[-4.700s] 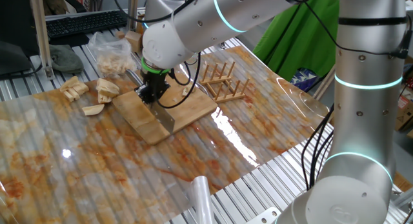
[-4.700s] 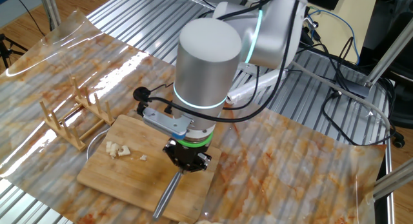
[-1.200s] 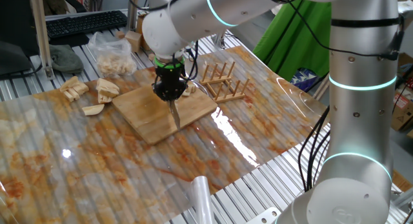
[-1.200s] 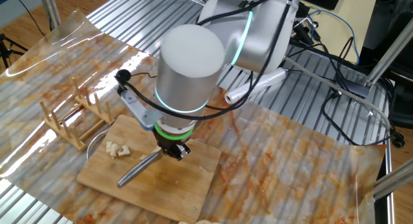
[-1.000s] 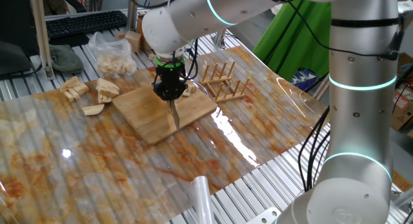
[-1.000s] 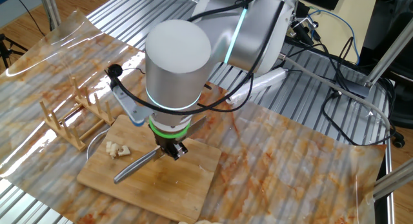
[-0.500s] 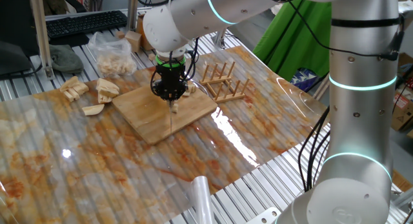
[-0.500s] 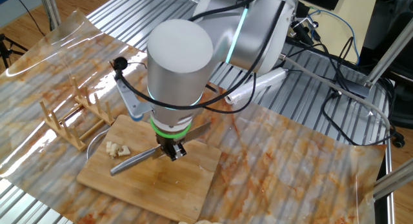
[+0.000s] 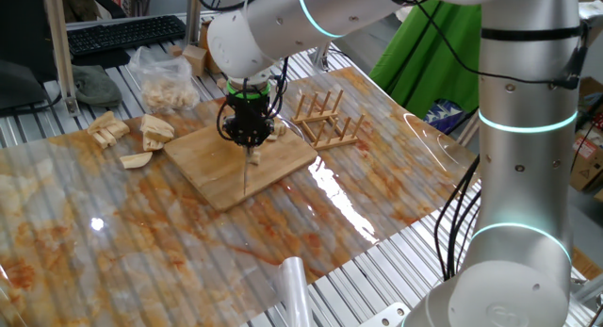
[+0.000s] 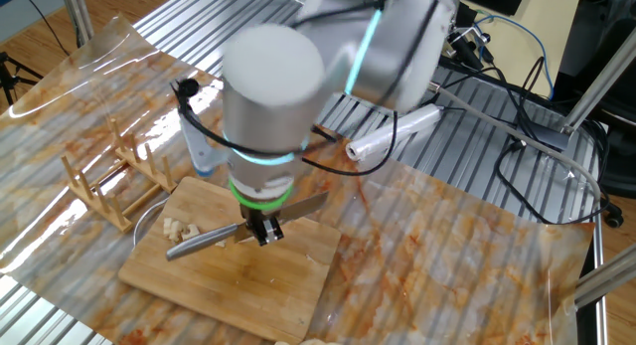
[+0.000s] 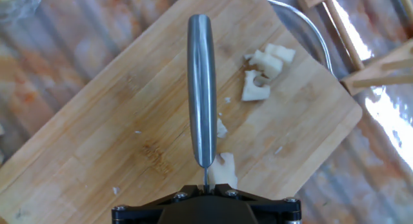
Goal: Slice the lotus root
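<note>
Bamboo cutting board (image 11: 116,121) noted under clenched gripper (image 10: 260,231) grasping knife (image 11: 201,88); lotus root pieces (image 11: 261,72) lie right of the blade's long axis.

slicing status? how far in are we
Done: a few cut lotus root pieces lie on the cutting board. In hand: the gripper is shut on the knife, held over the board beside those pieces. Left: bigger chunks sit off the board, uncut, so most slicing seems ahead.
</note>
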Available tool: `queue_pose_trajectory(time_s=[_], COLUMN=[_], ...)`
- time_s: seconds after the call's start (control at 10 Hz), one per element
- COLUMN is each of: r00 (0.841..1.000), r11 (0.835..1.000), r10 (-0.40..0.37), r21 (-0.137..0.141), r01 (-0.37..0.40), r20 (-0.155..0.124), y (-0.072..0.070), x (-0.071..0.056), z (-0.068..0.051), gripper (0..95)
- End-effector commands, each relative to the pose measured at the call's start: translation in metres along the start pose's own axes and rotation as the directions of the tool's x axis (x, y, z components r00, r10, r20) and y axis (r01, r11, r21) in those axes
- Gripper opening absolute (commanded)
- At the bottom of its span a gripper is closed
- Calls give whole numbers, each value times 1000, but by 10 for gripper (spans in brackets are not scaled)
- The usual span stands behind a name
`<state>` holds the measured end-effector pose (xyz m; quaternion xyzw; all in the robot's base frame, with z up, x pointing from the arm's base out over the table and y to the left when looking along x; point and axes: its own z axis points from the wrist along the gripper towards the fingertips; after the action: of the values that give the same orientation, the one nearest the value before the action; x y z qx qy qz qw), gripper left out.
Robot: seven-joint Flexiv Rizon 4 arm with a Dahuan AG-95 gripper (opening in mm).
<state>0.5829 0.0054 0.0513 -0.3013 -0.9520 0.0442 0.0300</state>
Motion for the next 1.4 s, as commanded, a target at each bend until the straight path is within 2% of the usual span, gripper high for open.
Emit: queue_pose_trajectory(time_s=[0.1, 0.4, 0.5, 0.8, 1.1, 1.4], r00=[998, 998, 998, 995, 992, 993], r11=[996, 996, 996, 994, 991, 993], r10=[-32, -14, -28, -83, -123, -112], r21=[-81, -94, -82, -75, -49, -51], r01=[28, 8, 24, 79, 121, 110], r20=[-51, -56, -51, -51, -39, -43], y=[-1, -4, -7, -17, -24, -29], x=[4, 9, 10, 10, 10, 10], z=[-9, -19, -23, -30, -21, -14], gripper=[0, 0, 0, 0, 0, 0])
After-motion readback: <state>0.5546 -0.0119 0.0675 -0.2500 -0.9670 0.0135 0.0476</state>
